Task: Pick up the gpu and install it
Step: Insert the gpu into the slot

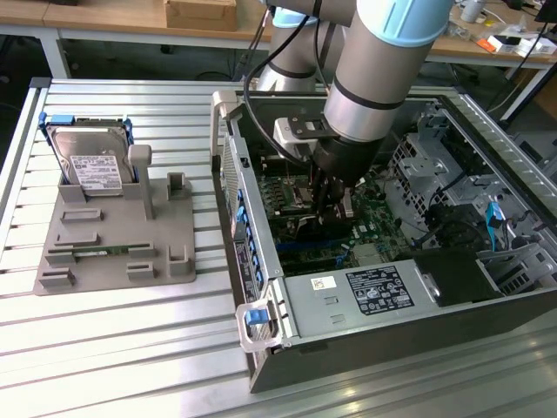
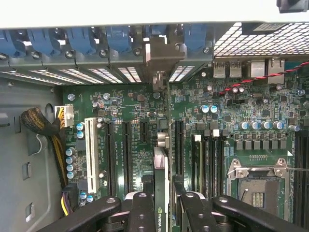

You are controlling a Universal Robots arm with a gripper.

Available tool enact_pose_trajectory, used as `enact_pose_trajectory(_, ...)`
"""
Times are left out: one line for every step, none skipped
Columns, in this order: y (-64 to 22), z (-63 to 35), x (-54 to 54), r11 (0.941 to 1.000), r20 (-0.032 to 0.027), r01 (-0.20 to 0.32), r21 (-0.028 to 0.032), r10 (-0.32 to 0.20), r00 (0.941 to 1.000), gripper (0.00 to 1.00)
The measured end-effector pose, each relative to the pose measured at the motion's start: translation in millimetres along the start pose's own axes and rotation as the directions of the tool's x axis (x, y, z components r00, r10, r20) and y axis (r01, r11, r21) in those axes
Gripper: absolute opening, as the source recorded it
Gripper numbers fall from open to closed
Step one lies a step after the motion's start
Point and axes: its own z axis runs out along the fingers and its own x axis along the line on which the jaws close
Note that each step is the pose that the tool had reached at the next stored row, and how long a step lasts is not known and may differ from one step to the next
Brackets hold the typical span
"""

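The gpu (image 2: 161,179) is held on edge between the fingers of the gripper (image 2: 166,212) above the motherboard (image 2: 231,121) inside the open computer case (image 1: 365,348).

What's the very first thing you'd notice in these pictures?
The big grey robot arm reaching down into the open computer case. Its gripper holds the gpu edge-on over the green motherboard. On the exterior view's left, a silver hard drive stands in a grey holder.
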Motion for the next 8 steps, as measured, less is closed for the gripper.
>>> enact_pose_trajectory(0.0,0.3,0.0,1.0,0.0001,0.0,0.0001,0.0,1.0,0.26)
enact_pose_trajectory(0.0,0.8,0.0,1.0,-0.0004,0.0,0.0,0.0,1.0,0.26)
enact_pose_trajectory(0.0,1.0,0.0,1.0,-0.001,0.0,0.0,0.0,1.0,0.26)
enact_pose_trajectory(0.0,1.2,0.0,1.0,-0.0014,0.0,0.0001,0.0,1.0,0.26)
enact_pose_trajectory(0.0,1.2,0.0,1.0,-0.0013,0.0,0.0001,0.0,1.0,0.26)
enact_pose_trajectory(0.0,1.3,0.0,1.0,-0.0013,0.0,0.0001,0.0,1.0,0.26)
enact_pose_trajectory(0.0,1.4,0.0,1.0,-0.0021,0.0,0.0002,0.0,1.0,0.26)
enact_pose_trajectory(-0.1,1.6,-0.1,1.0,-0.0058,0.0,0.0005,0.0,1.0,0.26)
